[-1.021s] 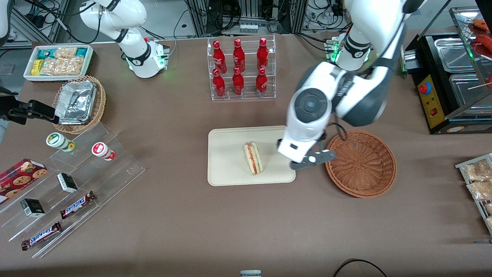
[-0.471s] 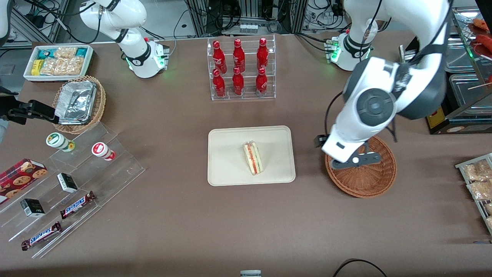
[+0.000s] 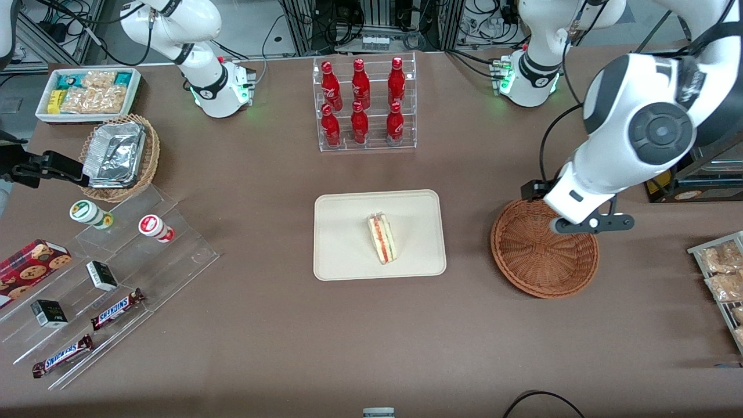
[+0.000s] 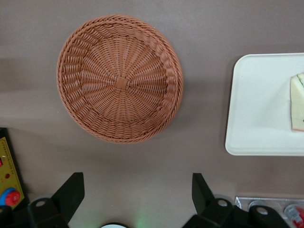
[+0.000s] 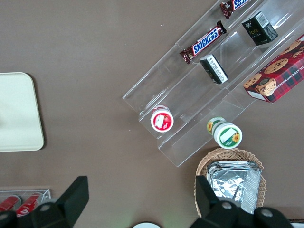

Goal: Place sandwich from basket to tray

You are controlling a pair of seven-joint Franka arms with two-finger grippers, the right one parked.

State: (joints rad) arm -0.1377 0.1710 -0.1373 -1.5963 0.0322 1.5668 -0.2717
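The sandwich (image 3: 383,238) (image 4: 298,102), a pale wedge with red and green layers, lies on the cream tray (image 3: 348,255) (image 4: 256,109), near its middle. The reddish-brown wicker basket (image 3: 543,255) (image 4: 121,78) stands beside the tray toward the working arm's end, with nothing in it. My left gripper (image 3: 582,217) (image 4: 135,190) hangs high above the basket's rim, on the side farther from the front camera. Its two black fingers (image 4: 71,190) stand wide apart and hold nothing.
A clear rack of red bottles (image 3: 363,104) stands farther from the front camera than the tray. A black appliance (image 3: 662,151) and a rack of snack bags (image 3: 720,273) sit at the working arm's end. An acrylic snack shelf (image 3: 116,273) and foil-filled basket (image 3: 119,157) are toward the parked arm's end.
My gripper has swung away from the tray's edge, passed over the basket and risen toward the working arm's end. The sandwich has stayed on the tray.
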